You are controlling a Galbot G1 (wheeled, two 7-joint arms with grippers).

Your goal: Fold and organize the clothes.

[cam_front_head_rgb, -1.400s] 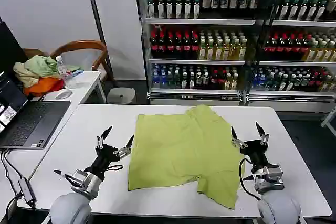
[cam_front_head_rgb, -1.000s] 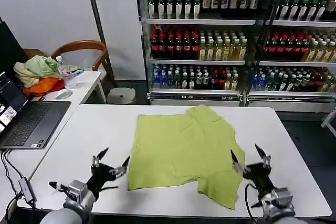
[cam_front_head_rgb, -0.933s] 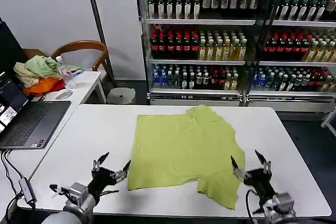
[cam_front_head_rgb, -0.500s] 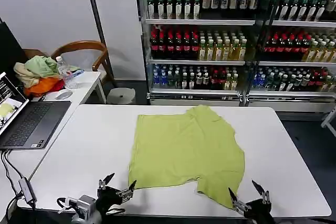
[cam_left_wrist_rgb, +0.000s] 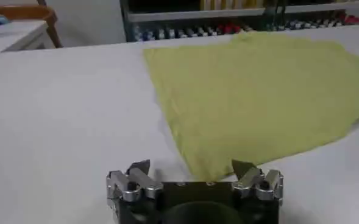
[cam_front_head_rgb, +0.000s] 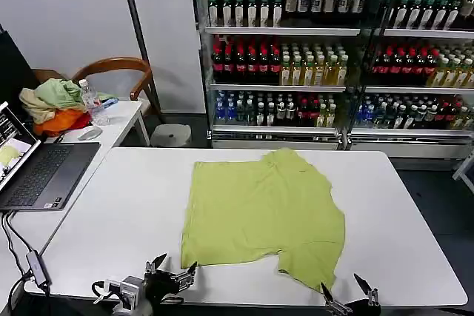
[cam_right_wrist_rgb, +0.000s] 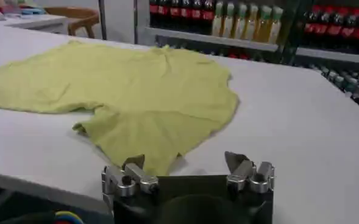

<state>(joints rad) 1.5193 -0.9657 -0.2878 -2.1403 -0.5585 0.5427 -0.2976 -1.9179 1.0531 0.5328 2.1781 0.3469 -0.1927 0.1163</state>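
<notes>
The clothes, one lime yellow-green T-shirt (cam_front_head_rgb: 263,216), lies spread flat on the white table (cam_front_head_rgb: 111,212), with one sleeve pointing to the near right corner. My left gripper (cam_front_head_rgb: 175,264) is open at the table's front edge, just short of the shirt's near left corner. My right gripper (cam_front_head_rgb: 342,286) is open at the front edge too, near the sleeve's tip. In the left wrist view the left gripper (cam_left_wrist_rgb: 190,165) holds nothing and the shirt (cam_left_wrist_rgb: 252,97) lies ahead of it. In the right wrist view the right gripper (cam_right_wrist_rgb: 184,159) is empty, with the shirt (cam_right_wrist_rgb: 136,91) just beyond it.
A side table on the left carries an open laptop (cam_front_head_rgb: 37,172), a heap of pale green, beige and orange garments (cam_front_head_rgb: 52,105) and a water bottle (cam_front_head_rgb: 90,101). A wooden chair (cam_front_head_rgb: 122,68) stands behind it. Drink shelves (cam_front_head_rgb: 333,49) line the back wall.
Both open grippers have drawn back from beside the shirt to the table's front edge and sunk low. The shirt has not moved.
</notes>
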